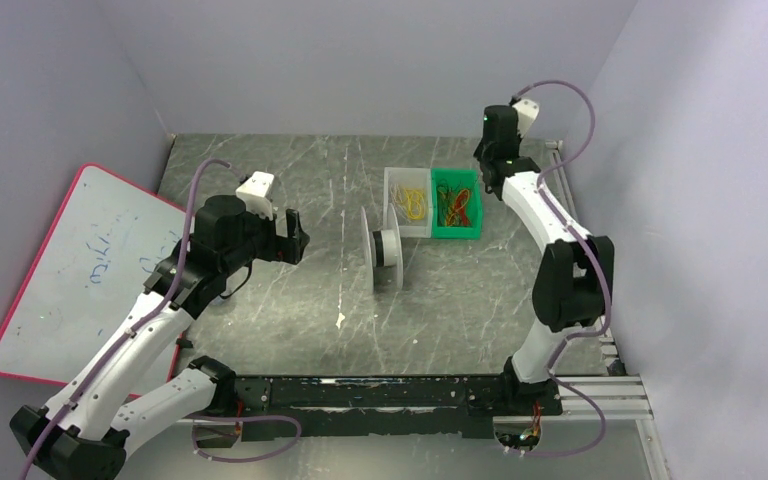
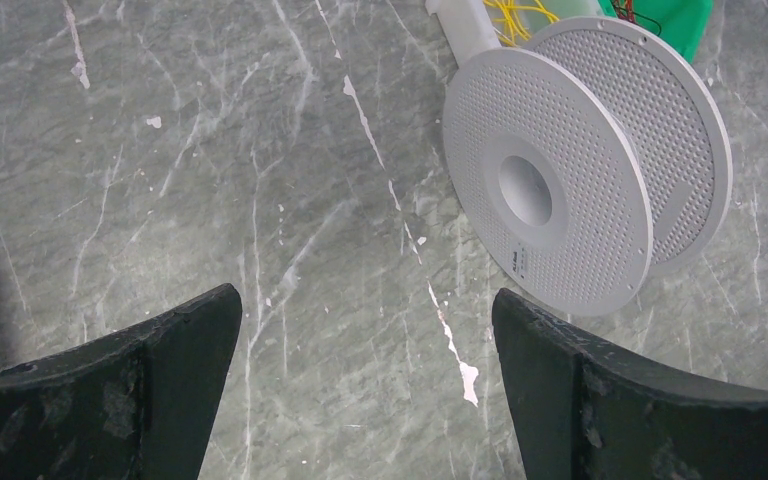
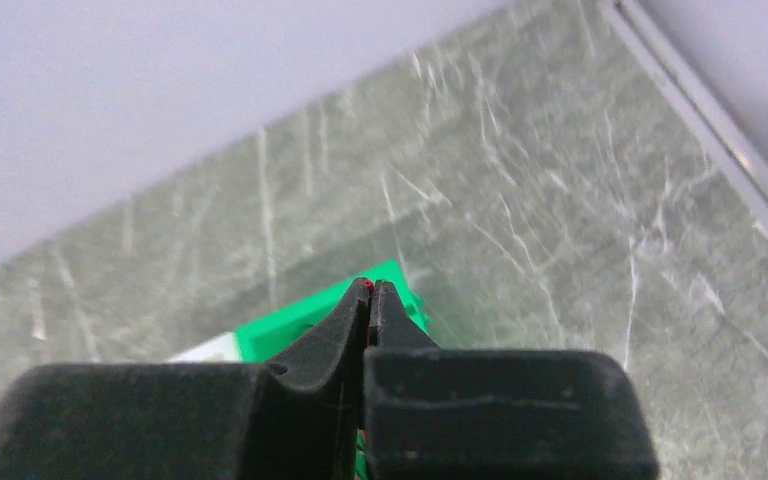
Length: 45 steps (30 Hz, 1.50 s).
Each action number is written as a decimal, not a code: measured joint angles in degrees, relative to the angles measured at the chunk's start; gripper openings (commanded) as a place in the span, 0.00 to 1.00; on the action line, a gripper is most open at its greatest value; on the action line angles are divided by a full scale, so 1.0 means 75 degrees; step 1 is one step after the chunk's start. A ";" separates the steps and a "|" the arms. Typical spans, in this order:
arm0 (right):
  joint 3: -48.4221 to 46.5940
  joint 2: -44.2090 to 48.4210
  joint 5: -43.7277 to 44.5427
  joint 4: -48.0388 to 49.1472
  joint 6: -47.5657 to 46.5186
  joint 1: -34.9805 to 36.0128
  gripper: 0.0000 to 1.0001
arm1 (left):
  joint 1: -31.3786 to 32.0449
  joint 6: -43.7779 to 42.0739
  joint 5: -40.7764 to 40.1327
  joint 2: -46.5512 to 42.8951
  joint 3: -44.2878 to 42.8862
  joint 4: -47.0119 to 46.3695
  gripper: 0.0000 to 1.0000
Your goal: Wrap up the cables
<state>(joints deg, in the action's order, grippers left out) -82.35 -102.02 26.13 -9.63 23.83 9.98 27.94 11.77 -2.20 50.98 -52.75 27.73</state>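
Note:
A grey perforated spool (image 1: 385, 248) stands on its edge at mid-table; it also shows in the left wrist view (image 2: 570, 180). Behind it are a clear bin of yellow cables (image 1: 410, 203) and a green bin (image 1: 457, 206) of red and green cables. My left gripper (image 2: 365, 300) is open and empty, hanging above the table left of the spool (image 1: 295, 240). My right gripper (image 3: 370, 288) is shut over the green bin (image 3: 290, 325), with the tip of a red cable (image 3: 368, 284) pinched between its fingertips. The rest of that cable is hidden by the fingers.
A pink-framed whiteboard (image 1: 80, 270) leans at the left edge. A metal rail (image 1: 575, 200) runs along the table's right side. Grey walls close in the back and both sides. White scuffs mark the marbled tabletop (image 2: 260, 180).

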 measured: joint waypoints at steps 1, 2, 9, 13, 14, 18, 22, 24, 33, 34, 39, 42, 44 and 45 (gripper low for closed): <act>-0.0079 0.0152 -0.0035 0.0003 -0.0017 0.0000 0.00 | 0.0000 0.0000 0.0003 0.0000 0.0000 0.0000 0.99; -0.0178 0.0297 -0.0067 0.0020 -0.0041 0.0000 0.00 | 0.0000 0.0000 0.0000 0.0000 0.0000 0.0000 0.99; -0.1285 0.1005 -0.0198 0.0020 -0.0242 0.0137 0.00 | 0.0000 0.0003 0.0000 0.0000 0.0000 0.0000 0.99; -0.2282 0.1142 -0.0256 -0.0061 -0.0353 0.0283 0.00 | 0.0000 0.0003 0.0003 -0.0006 0.0000 0.0000 0.99; -0.2565 0.1142 -0.0259 -0.0082 -0.0393 0.0321 0.00 | 0.0000 0.0003 0.0003 -0.0012 0.0000 0.0000 0.99; -0.3526 0.1142 -0.0189 -0.0175 -0.0583 0.0516 0.00 | 0.0000 0.0003 0.0003 -0.0061 0.0000 0.0000 0.99; -0.4205 0.1157 -0.0076 -0.0175 -0.0804 0.0752 0.00 | 0.0000 0.0006 0.0003 -0.0099 0.0000 0.0003 0.99; -0.4459 0.1169 -0.0023 -0.0154 -0.0892 0.0863 0.00 | 0.0000 0.0006 0.0003 -0.0099 0.0000 0.0003 0.99; -0.5770 0.1285 0.0050 0.0213 -0.1166 0.1032 0.00 | 0.0000 0.0009 0.0009 -0.0096 0.0000 0.0003 0.99; -0.5936 0.1288 0.0038 0.0286 -0.1172 0.1032 0.00 | 0.0000 0.0009 0.0009 -0.0096 0.0000 0.0003 0.99; -0.6062 0.1699 -0.0093 0.1026 -0.1186 0.1037 0.00 | 0.0000 0.0015 0.0009 -0.0070 0.0000 0.0000 0.99; -0.6190 0.1842 -0.0198 0.1338 -0.1174 0.1037 0.00 | 0.0000 0.0052 0.0035 -0.0006 0.0000 -0.0003 0.99; -0.6397 0.1842 -0.0289 0.1466 -0.1151 0.1037 0.00 | 0.0000 0.0096 0.0125 0.0085 -0.0023 -0.0003 0.99; -0.6452 0.1859 -0.0338 0.1553 -0.1139 0.1037 0.00 | 0.0000 0.0122 0.0187 0.0160 -0.0070 0.0009 0.99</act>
<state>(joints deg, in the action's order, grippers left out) -130.74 -88.07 23.59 2.02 15.29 17.76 27.94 12.69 -0.80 52.18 -53.28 27.79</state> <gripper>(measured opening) 0.013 0.994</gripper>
